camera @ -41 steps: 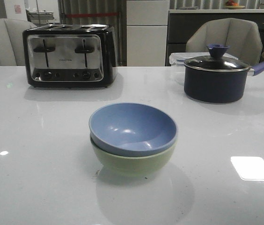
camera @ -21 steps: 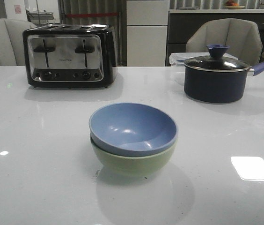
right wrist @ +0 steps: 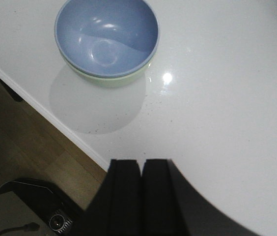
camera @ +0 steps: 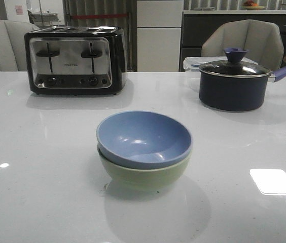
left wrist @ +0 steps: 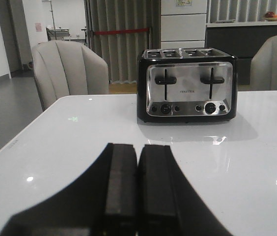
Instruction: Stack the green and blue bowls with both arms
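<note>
The blue bowl (camera: 143, 137) sits nested inside the green bowl (camera: 144, 175) at the middle of the white table, upright. Both also show in the right wrist view, the blue bowl (right wrist: 106, 37) on top and the green bowl (right wrist: 114, 81) as a thin rim under it. Neither arm shows in the front view. My left gripper (left wrist: 138, 150) is shut and empty, low over the table's left side, pointing at the toaster. My right gripper (right wrist: 142, 164) is shut and empty, held above the table's near edge, well apart from the bowls.
A black and chrome toaster (camera: 75, 59) stands at the back left and shows in the left wrist view (left wrist: 187, 83). A dark lidded saucepan (camera: 233, 83) with a blue handle stands at the back right. Grey chairs (camera: 244, 43) stand behind the table. The table edge (right wrist: 55, 123) and floor lie below the right gripper.
</note>
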Motion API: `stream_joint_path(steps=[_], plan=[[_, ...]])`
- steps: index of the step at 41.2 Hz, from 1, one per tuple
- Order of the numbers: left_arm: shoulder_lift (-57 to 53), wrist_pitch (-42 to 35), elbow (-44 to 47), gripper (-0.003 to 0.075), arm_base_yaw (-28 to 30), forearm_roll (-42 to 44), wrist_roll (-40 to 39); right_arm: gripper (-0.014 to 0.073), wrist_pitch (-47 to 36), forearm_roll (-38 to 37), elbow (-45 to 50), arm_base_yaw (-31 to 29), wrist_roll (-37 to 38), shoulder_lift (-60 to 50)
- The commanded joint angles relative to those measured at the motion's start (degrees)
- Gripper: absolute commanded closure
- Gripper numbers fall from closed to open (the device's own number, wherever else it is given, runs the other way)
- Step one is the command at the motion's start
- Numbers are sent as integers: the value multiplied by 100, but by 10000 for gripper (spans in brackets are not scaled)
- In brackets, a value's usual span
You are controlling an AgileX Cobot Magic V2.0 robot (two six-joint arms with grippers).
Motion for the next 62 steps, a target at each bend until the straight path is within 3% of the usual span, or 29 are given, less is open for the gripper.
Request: stream_joint_path(steps=[1,40,44,54,62], plan=[[-121,-527,29,627,8,-56,-61,569,-340,-14,-159,-7,-40,-13],[-111,-527,29,627,8,-56,-61,569,-442,-7,3,-186,-40,-340],[-111,-527,29,627,8,-56,-61,569,-893,-32,404,-444,-40,-872],[-111,-527,29,627,8,-56,-61,569,-3010,-32,1992,-1341,-40,-2519],[-111,-527,29,627,8,-56,-61,569,-3984,-32,3021,-2022,-40,-3460]])
